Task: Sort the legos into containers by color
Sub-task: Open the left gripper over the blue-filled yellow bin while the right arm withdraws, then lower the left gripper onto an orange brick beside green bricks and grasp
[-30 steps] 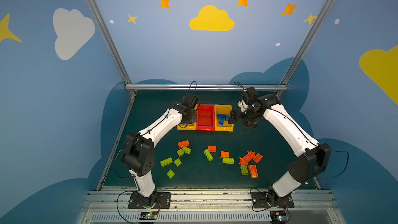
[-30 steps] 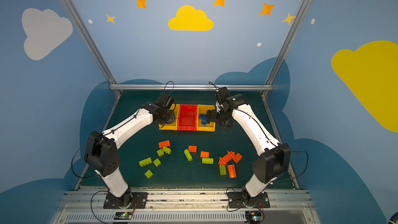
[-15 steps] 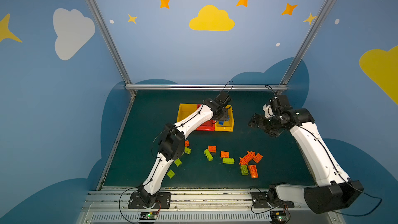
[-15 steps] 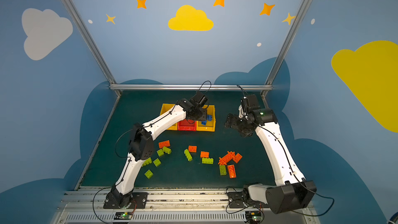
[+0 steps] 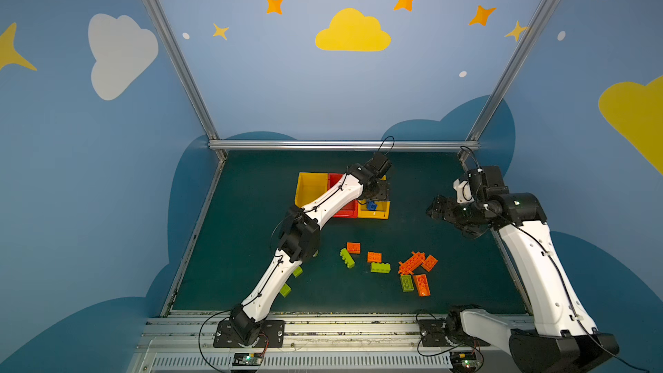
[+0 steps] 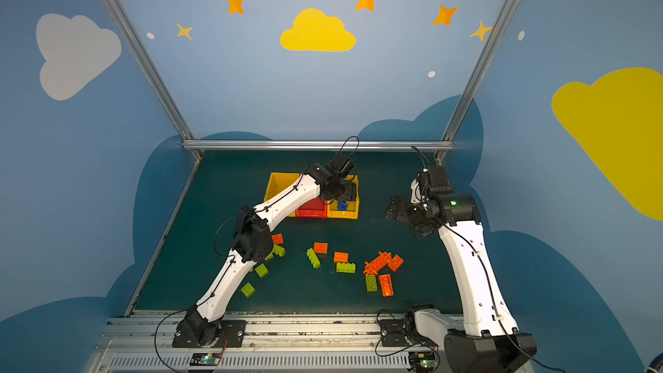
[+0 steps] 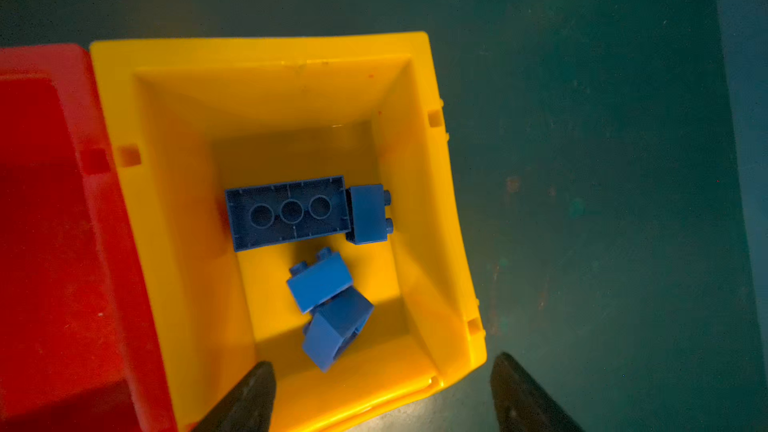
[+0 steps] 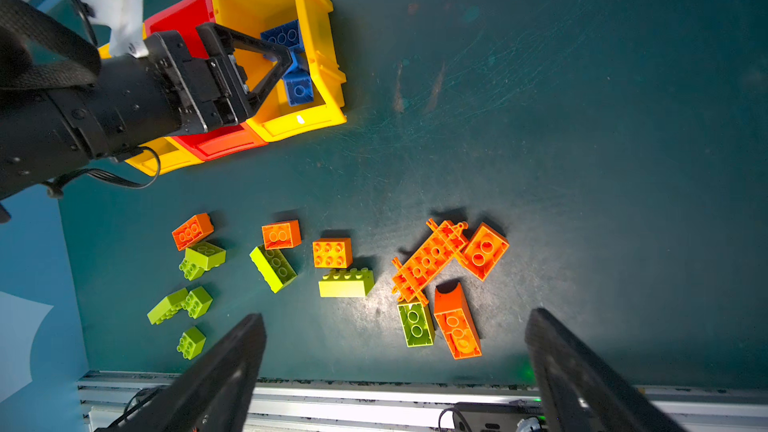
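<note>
**Drop-off at the bin: current state and procedure**

The left pincer is positioned above the yellow bin at the right end of the row of 3 bins. Its jaws are spread wide and nothing is carried between them. 4 blue bricks lie inside this bin, 1 of them long and turned underside up. The red bin stands just beside it, and the second yellow bin is at the far end of the row.

The right pincer is also spread wide and empty. It is held above the counter, well apart from the bins.

The drop-off is judged complete.

1. The left pincer should be raised straight up first. 1 finger is seen over the bin's inside and the other outside its wall, so a low sideways move could catch the rim and shift the bin.
2. The jaws need not be narrowed before the next pick.
3. No blue brick is seen on the counter, so the orange bricks or green bricks should be taken next, 1 colour per bin.
4. Isolated bricks are best picked before the tight orange cluster.
</note>
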